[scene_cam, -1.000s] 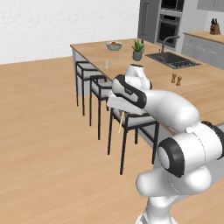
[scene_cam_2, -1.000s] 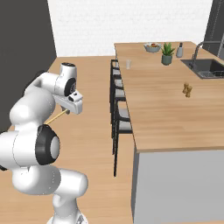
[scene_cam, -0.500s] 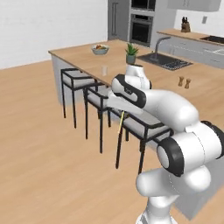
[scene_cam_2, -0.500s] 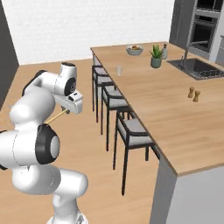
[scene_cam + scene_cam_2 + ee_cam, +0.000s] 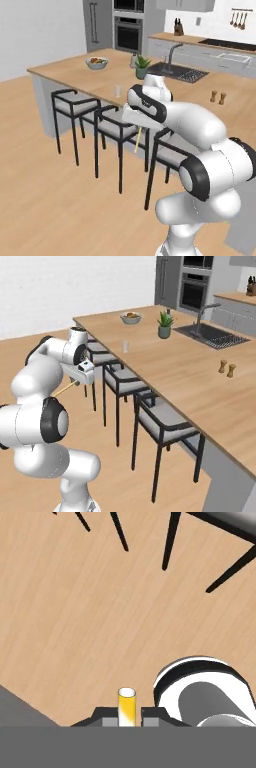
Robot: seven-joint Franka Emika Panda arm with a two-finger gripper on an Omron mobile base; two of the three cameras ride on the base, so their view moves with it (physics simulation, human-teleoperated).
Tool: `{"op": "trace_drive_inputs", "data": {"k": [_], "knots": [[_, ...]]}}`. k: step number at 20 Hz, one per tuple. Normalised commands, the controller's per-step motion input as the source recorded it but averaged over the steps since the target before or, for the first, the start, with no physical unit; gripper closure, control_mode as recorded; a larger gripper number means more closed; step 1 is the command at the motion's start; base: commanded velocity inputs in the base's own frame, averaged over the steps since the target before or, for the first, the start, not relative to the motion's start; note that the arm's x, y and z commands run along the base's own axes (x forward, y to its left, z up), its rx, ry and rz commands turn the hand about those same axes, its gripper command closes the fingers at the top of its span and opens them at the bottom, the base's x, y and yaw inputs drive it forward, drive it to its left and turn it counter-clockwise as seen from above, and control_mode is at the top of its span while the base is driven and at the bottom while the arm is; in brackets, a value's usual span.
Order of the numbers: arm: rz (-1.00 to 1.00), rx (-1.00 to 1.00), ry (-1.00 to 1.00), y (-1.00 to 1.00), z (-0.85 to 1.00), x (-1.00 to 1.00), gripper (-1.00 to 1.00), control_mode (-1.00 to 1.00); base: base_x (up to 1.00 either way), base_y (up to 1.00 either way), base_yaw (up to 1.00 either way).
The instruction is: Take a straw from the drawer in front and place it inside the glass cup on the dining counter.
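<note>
Pale-yellow straw [image 5: 137, 139] clamped between closed gripper [image 5: 140, 127] fingers, hanging down over the wood floor [image 5: 45, 200] beside black bar stools [image 5: 117, 131], clear glass cup [image 5: 118, 91] upright near the light-wood dining counter [image 5: 165, 363] edge, well apart.

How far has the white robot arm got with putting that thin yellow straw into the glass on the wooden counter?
Fetching looks done: the gripper is shut on the thin pale-yellow straw, which hangs below it. In hand is carrying it toward the light-wood dining counter. Still left: reaching the small clear glass cup near the counter's edge above the black stools and dropping the straw inside.
</note>
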Motion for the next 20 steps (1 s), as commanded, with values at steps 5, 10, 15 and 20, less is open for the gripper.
{"op": "trace_drive_inputs", "data": {"k": [5, 10, 15, 20], "knots": [[0.0, 0.0, 0.0, 0.0, 0.0, 0.0, 1.0, 1.0, 0.6, 1.0, -0.41], [0.0, 0.0, 0.0, 0.0, 0.0, 0.0, 1.0, 1.0, 0.56, 1.0, -0.4], [0.0, 0.0, 0.0, 0.0, 0.0, 0.0, 1.0, 1.0, 0.53, 1.0, -0.4], [0.0, 0.0, 0.0, 0.0, 0.0, 0.0, 1.0, 1.0, 0.49, 1.0, -0.38]]}}
